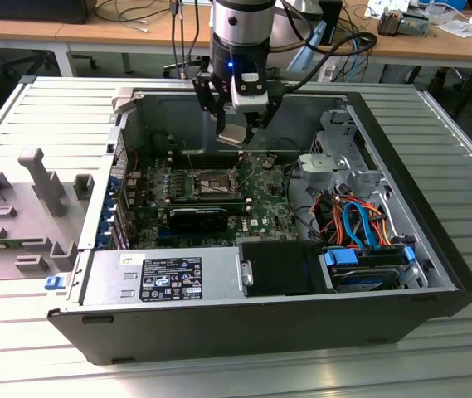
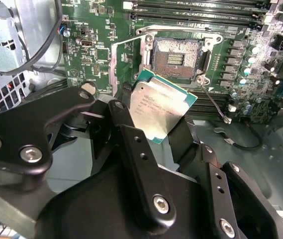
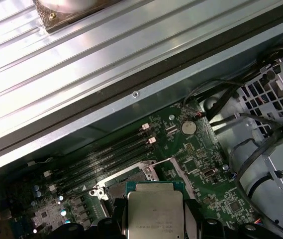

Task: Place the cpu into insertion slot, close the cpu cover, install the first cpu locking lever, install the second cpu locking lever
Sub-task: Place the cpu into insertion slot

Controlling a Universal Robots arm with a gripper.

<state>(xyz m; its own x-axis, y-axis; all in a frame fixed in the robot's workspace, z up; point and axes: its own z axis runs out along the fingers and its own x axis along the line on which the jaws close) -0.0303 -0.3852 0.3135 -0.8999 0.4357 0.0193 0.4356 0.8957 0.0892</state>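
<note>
Silver-topped, one cpu point(image 2: 158, 109) is clamped in the single pincer point(image 2: 151, 119) near one insertion slot point(image 2: 177, 57) (dark-centred).

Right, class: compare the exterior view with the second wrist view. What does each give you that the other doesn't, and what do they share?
Exterior view: the whole open computer case, its power supply, orange and blue cables, and a grey tray beside it. Second wrist view: the fingers pinching the cpu by its edges, and the insertion slot with its contact field bare. Both: the gripper holding the cpu above the green board, not yet seated.
</note>
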